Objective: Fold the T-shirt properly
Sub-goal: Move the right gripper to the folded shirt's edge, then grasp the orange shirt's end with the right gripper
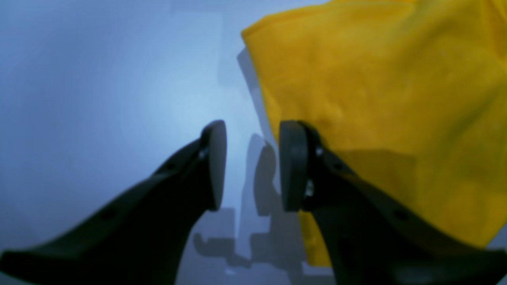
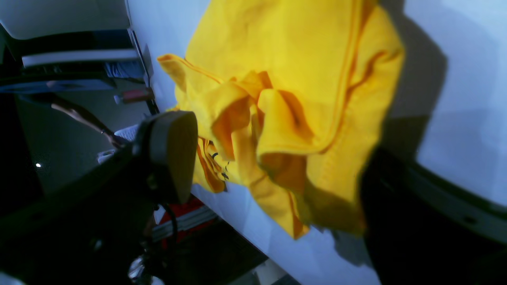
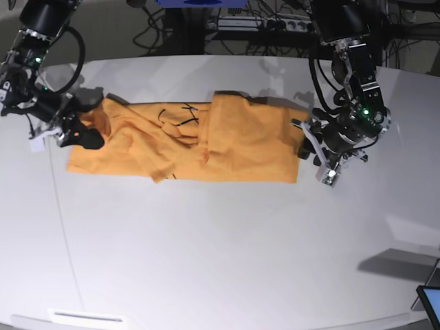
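Observation:
The orange-yellow T-shirt (image 3: pixel 206 144) lies spread lengthwise across the white table (image 3: pixel 220 247), partly folded over itself, with dark trim near its middle. My right gripper (image 3: pixel 86 121) is at the shirt's left end. In the right wrist view its jaws (image 2: pixel 273 146) stand wide apart with a bunched, rumpled part of the T-shirt (image 2: pixel 285 99) loosely between them. My left gripper (image 3: pixel 314 152) is at the shirt's right edge. Seen from the left wrist, it (image 1: pixel 253 134) is open and empty well above the table, with the T-shirt (image 1: pixel 376 99) beside its right finger.
Cables and a power strip (image 3: pixel 275 24) lie beyond the table's far edge. A screen corner (image 3: pixel 430 302) shows at the lower right. In the right wrist view the table edge (image 2: pixel 237 221) is close, with red and dark equipment (image 2: pixel 186 217) below it.

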